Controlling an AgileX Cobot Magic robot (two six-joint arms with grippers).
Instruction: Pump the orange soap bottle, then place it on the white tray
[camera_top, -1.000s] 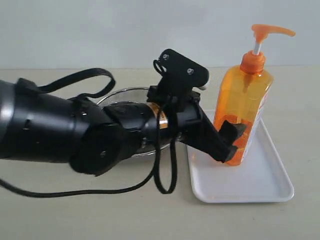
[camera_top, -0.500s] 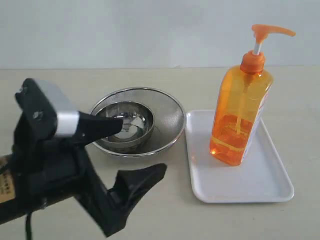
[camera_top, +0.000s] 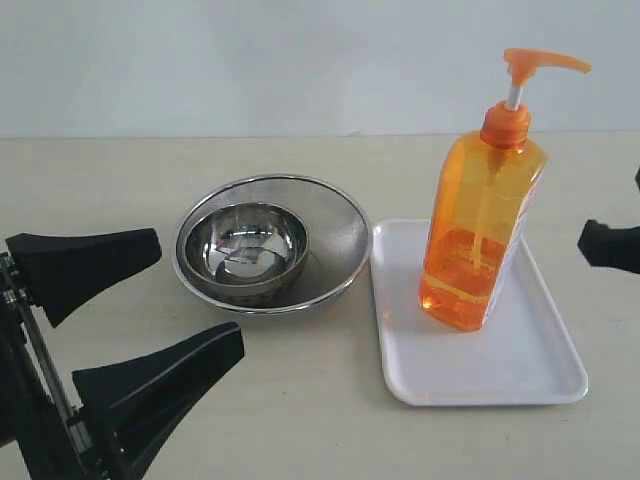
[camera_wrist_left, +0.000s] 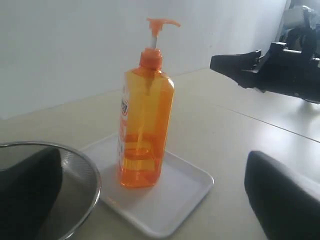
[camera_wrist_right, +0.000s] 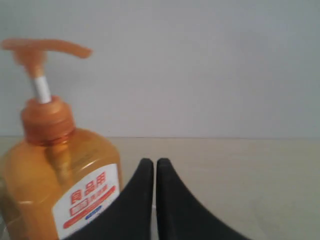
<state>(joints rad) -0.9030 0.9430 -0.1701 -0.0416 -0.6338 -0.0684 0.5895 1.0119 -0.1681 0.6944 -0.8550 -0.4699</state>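
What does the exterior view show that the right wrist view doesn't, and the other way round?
Only the exterior view shows the orange soap bottle standing on the white tray, the nested steel bowls and the open left gripper. Only the right wrist view shows the label face-on and the right gripper, fingers pressed shut. Both show the bottle's shoulder and raised pump head.

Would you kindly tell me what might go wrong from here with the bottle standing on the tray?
The orange soap bottle stands tall on a narrow base on the white tray; the shut right gripper, near it, might tip it if it swings. The open left gripper sits near the steel bowl and might knock it when moving.
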